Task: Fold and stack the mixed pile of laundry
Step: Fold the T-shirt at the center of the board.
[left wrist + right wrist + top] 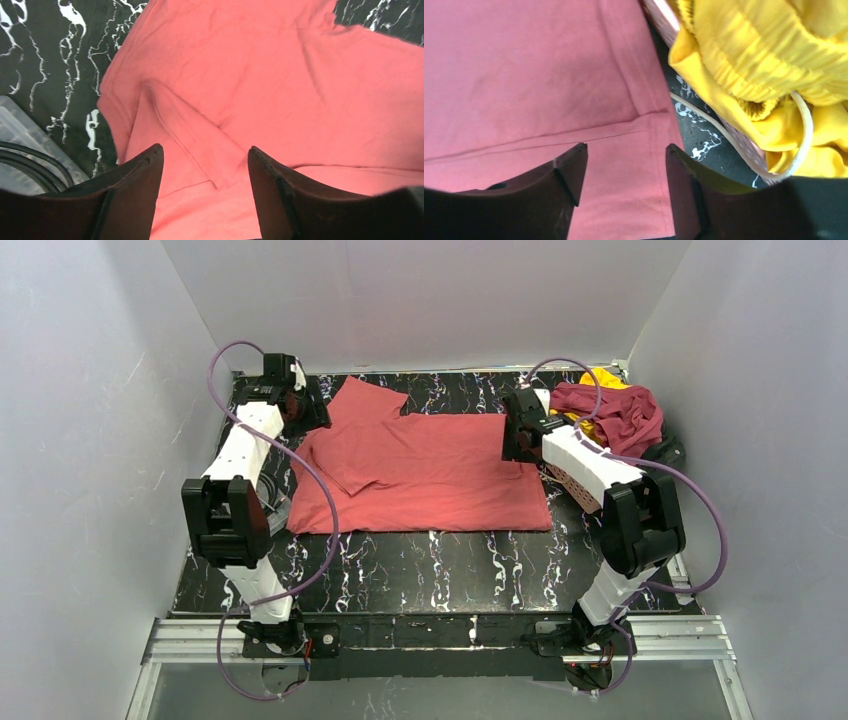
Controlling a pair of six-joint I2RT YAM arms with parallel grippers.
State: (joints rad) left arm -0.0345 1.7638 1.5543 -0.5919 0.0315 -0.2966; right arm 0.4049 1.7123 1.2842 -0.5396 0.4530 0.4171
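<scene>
**At centre frame, a red shirt lies flat with both grippers apart**

In the middle of the overhead view, the salmon-red shirt (430, 465) lies spread on the black marbled table (420, 560), one sleeve folded in at its left side. The left gripper (205, 170) sits over that left edge, fingers apart and holding nothing. The right gripper (624, 170) sits over the shirt's right edge, also parted and empty. At upper right, the maroon garment (615, 415), the yellow garment (749, 50) and a black one (668, 452) are heaped on the pink basket (575, 480).
</scene>
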